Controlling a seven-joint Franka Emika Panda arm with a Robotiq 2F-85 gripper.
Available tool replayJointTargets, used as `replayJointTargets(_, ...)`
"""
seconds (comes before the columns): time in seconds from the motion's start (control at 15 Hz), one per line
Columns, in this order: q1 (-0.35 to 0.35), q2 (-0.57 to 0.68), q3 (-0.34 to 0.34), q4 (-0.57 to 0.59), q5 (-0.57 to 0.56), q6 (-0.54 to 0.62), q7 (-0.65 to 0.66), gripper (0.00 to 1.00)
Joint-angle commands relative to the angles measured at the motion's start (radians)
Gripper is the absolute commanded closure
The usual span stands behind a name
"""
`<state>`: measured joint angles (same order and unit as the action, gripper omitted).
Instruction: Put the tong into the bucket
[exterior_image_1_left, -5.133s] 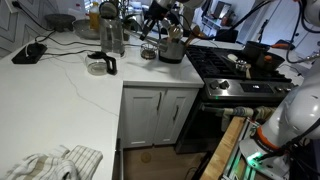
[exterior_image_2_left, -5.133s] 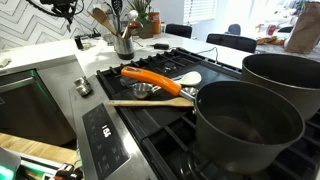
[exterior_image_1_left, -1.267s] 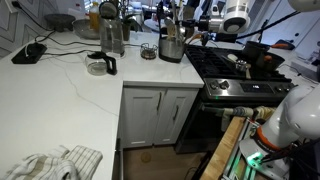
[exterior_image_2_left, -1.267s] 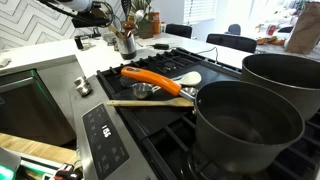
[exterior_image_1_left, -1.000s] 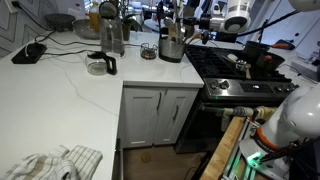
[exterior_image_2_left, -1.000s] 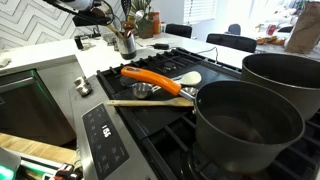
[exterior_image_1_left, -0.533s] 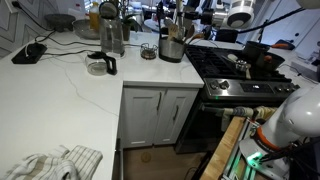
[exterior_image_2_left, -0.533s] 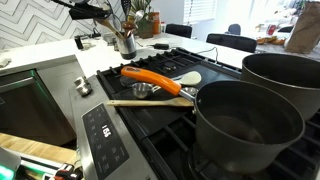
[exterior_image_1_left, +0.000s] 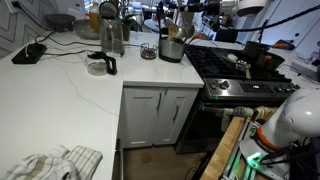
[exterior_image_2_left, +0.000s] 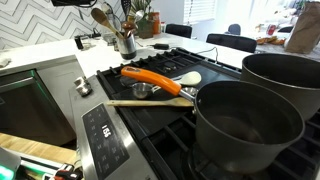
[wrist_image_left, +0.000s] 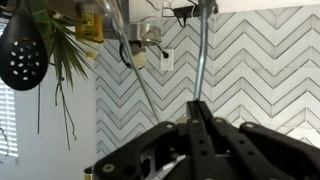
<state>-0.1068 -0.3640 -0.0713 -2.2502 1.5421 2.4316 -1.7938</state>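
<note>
White marble counter (exterior_image_1_left: 70, 85), chevron tile backsplash (wrist_image_left: 265, 70), bucket (exterior_image_1_left: 171, 47) beside black stove (exterior_image_1_left: 225, 68)

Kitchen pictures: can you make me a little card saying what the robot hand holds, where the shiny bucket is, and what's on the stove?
gripper: shut on the tong, high over the counter
tong: two thin metal arms poking out ahead of the gripper; not in the bucket yet
bucket: on the white counter beside the stove, wooden utensils inside
stove: wooden spoon, big dark pots, one with an orange handle
</note>
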Motion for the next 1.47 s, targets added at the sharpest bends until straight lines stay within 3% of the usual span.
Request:
replayJointTargets(0.0,-0.022,-0.063,0.033,-0.062,-0.183,0.038,0.176,0.99)
replayJointTargets(0.27,-0.018,-0.055,0.023,-0.098,-0.322,0.038,0.313,0.99)
replayJointTargets(0.6,-0.007,-0.017,0.005,-0.136,-0.394,0.116,0.360,0.99)
replayJointTargets(0.87,0.028,0.044,-0.029,-0.113,-0.283,0.164,0.293,0.99)
replayJointTargets(1.4,0.025,0.117,-0.007,-0.047,0.036,0.216,0.066,0.99)
